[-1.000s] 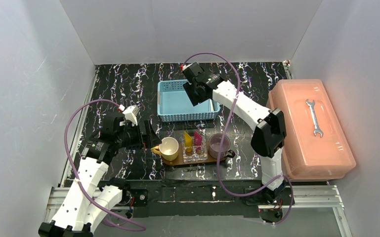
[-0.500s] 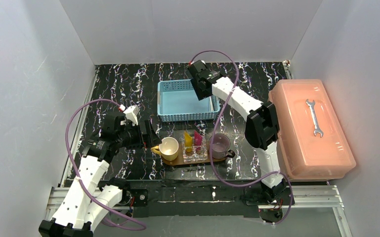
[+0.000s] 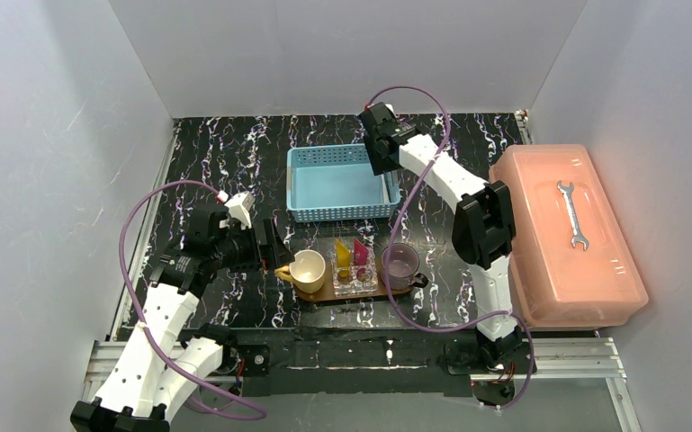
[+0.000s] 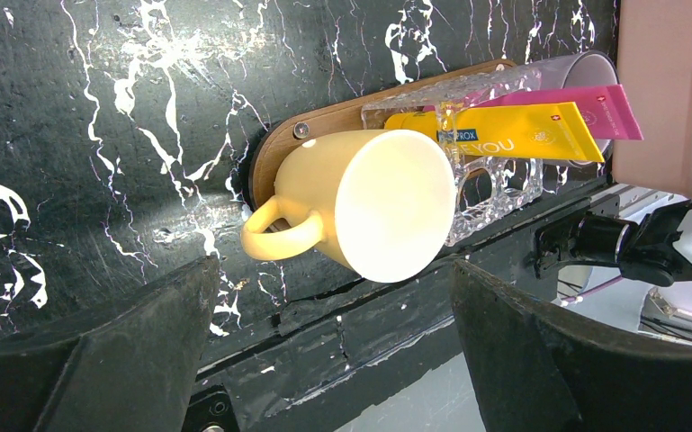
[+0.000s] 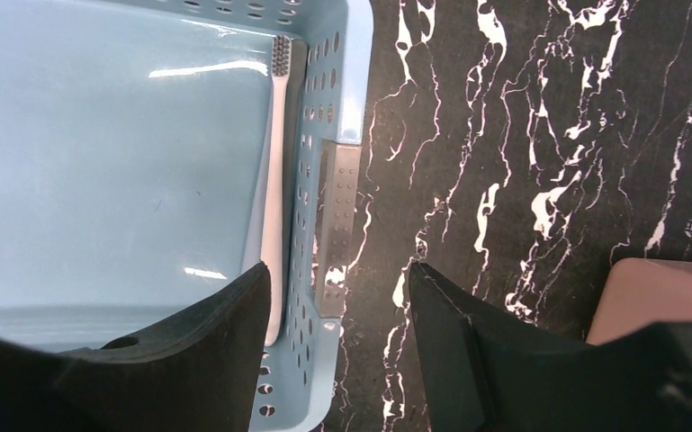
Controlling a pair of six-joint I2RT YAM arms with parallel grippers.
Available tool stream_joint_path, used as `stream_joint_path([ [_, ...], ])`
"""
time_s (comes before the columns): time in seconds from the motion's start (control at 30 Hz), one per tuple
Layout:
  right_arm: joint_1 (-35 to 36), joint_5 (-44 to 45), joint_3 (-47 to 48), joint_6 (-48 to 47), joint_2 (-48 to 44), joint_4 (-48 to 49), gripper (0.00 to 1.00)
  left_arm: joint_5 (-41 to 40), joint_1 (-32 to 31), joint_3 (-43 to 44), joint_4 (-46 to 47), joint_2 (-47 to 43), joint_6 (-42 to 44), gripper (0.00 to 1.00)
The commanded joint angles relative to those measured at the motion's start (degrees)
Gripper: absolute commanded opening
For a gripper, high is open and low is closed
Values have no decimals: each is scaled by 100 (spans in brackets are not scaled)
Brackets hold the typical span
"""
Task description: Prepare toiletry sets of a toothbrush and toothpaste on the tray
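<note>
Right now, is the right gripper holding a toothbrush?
No: the toothbrush lies flat inside the blue basket along its wall, with the right gripper open above it.

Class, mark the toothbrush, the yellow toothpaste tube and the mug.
toothbrush [image 5: 275,180]: right wrist view, mid-handle.
yellow toothpaste tube [image 4: 513,133]: left wrist view, flat face.
mug [image 4: 319,184]: left wrist view, outer wall.

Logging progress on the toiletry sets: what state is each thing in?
Toothbrush: lying in the blue basket, along its wall.
Yellow toothpaste and pink toothpaste: upright in the clear holder on the tray.
Yellow mug: upright, empty.
Salmon box: lid shut.
Left gripper: open, empty.
Right gripper: open, empty.
</note>
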Motion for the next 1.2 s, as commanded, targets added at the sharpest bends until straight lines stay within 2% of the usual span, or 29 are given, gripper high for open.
stream_joint_path([
  [0.0, -113, -235, -158, 170, -17, 226, 65, 78, 2, -35, 19, -3, 59, 98],
  [0.27, -250, -547, -393, 230, 24, 348, 61, 72, 0, -35, 19, 16, 59, 98],
  [0.63, -360, -856, -515, 239, 134, 426, 46, 67, 1, -35, 19, 42, 57, 98],
  [0.83, -359, -844, -444, 160, 169, 378, 30, 63, 0, -35, 19, 49, 58, 98],
  [1.03, -359, -687, -151, 36, 131, 158, 1, 63, 5, -36, 19, 60, 57, 98],
  [1.17, -359, -582, 98, 11, -17, 24, 1, 62, 2, -31, 19, 64, 58, 98],
])
